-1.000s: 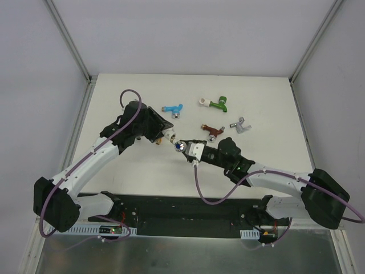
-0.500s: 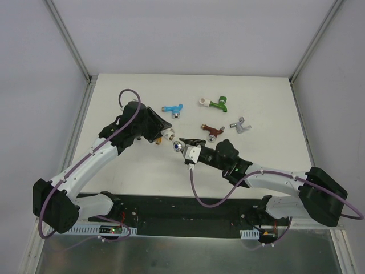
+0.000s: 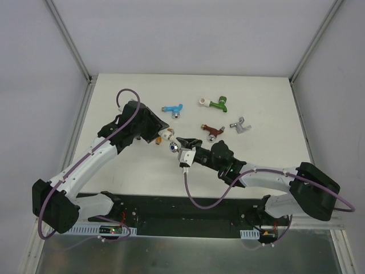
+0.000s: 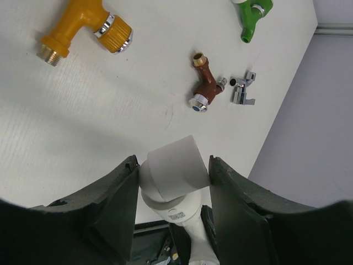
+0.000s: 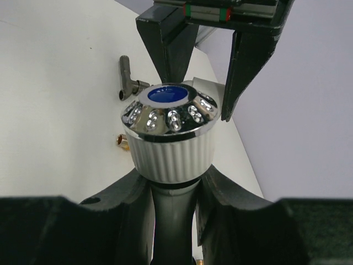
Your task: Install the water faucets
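Observation:
My left gripper (image 3: 164,135) (image 4: 172,161) is shut on a short white pipe fitting (image 3: 167,135) (image 4: 175,165), held above the table. My right gripper (image 3: 179,147) (image 5: 172,178) is shut on the white faucet (image 3: 173,147) (image 5: 170,135), which has a ribbed knob with a chrome cap and blue centre, held just right of the fitting and joined to it. The blue faucet (image 3: 173,108), green faucet (image 3: 215,104) (image 4: 251,14), brown faucet (image 3: 211,130) (image 4: 205,84) and grey faucet (image 3: 240,125) (image 4: 242,91) lie on the table. The orange faucet (image 4: 83,30) lies under my left gripper.
The white table (image 3: 256,154) has metal frame posts at its far corners and grey walls close on both sides. A black base rail (image 3: 182,208) runs along the near edge. Purple cables loop from both arms.
My right gripper has carried the white faucet left. My left gripper has shifted a little left with the fitting.

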Tool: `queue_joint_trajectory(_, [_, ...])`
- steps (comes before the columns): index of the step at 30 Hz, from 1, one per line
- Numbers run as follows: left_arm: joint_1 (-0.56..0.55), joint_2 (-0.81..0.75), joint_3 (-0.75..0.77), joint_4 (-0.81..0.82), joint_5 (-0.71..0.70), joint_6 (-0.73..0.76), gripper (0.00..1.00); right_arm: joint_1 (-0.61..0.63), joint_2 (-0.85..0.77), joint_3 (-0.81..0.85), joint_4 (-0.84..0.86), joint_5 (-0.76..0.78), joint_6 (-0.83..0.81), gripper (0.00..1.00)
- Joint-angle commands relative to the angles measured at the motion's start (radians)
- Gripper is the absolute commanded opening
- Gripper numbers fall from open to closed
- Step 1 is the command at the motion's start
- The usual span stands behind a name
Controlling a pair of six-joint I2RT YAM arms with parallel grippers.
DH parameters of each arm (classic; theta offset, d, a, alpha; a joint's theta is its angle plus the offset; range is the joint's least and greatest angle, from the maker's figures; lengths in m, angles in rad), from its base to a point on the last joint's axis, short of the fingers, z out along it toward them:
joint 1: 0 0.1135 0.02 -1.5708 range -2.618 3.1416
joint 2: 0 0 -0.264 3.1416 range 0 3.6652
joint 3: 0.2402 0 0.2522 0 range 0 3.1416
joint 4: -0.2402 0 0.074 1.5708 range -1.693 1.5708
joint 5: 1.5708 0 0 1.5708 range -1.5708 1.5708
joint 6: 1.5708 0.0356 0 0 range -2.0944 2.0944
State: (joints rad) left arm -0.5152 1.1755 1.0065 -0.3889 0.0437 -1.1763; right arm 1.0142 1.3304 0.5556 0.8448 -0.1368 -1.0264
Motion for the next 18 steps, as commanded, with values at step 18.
queue_joint_trajectory(18, [0.058, -0.126, -0.023, -0.031, 0.013, 0.032, 0.00, -0.002, 0.049, -0.036, 0.361, -0.069, 0.196, 0.00])
